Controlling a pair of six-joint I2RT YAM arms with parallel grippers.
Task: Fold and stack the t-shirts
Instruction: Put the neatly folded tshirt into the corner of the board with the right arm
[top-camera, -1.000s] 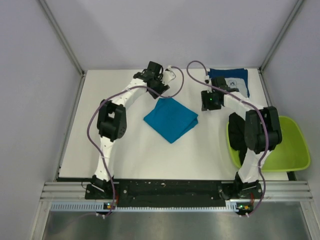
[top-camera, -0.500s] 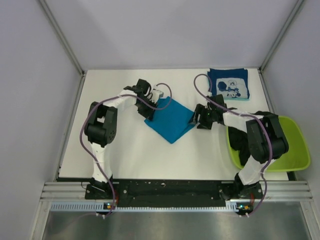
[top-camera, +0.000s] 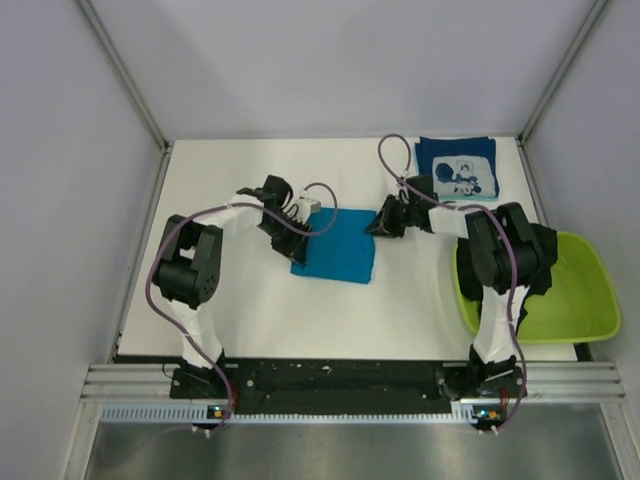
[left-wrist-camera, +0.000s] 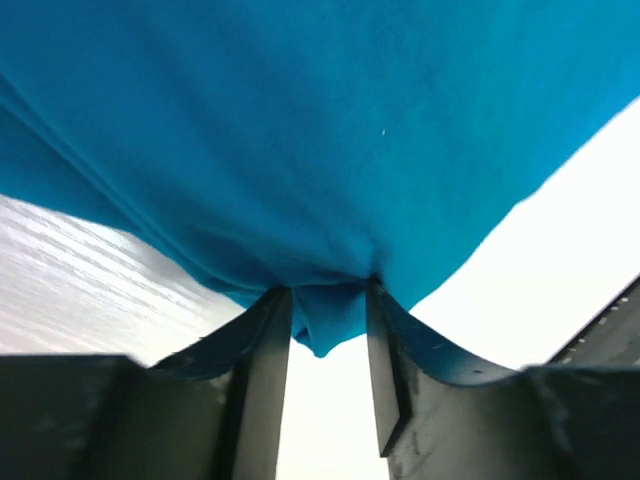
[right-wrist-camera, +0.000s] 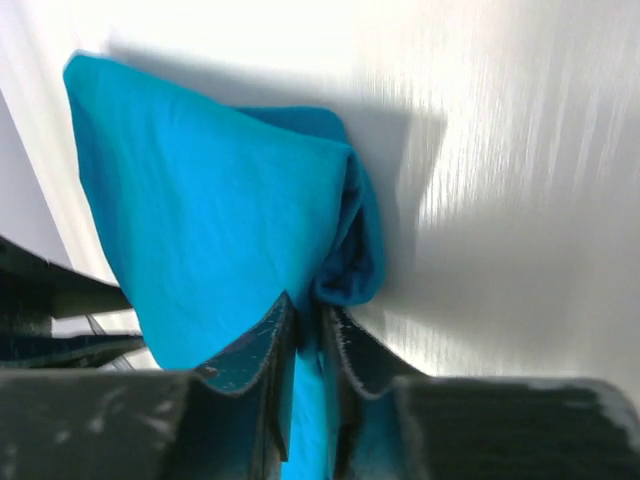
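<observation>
1. Lying flat near the middle of the white table (top-camera: 250, 320), the folded teal-blue t-shirt (top-camera: 338, 258) forms a rough rectangle between the two arms.
2. The left gripper (top-camera: 298, 230) sits at the shirt's near-left corner, low over the table.
3. In the left wrist view, the left gripper (left-wrist-camera: 328, 296) is narrowed to a small gap. A bunched fold of the teal-blue t-shirt (left-wrist-camera: 330, 130) is pinched between its dark fingers (left-wrist-camera: 262, 380), and a short tip of cloth hangs below the pinch.
4. The right gripper (top-camera: 384, 222) sits at the shirt's far-right corner, opposite the left one.
5. In the right wrist view, the right gripper (right-wrist-camera: 310, 322) is almost closed. Its fingers (right-wrist-camera: 255, 370) clamp the edge of the teal-blue t-shirt (right-wrist-camera: 220, 220), and beside the grip the layered corner curls up off the table.
6. The navy t-shirt (top-camera: 457, 170) lies folded at the far-right corner of the table, white print facing up. It is well apart from the teal one.
7. The lime-green basin (top-camera: 585, 300) stands on the table's near-right corner, overhanging the right edge.
8. A dark mass (top-camera: 468, 285) shows in the basin's left part, possibly the black t-shirt, though the right arm covers much of it.
</observation>
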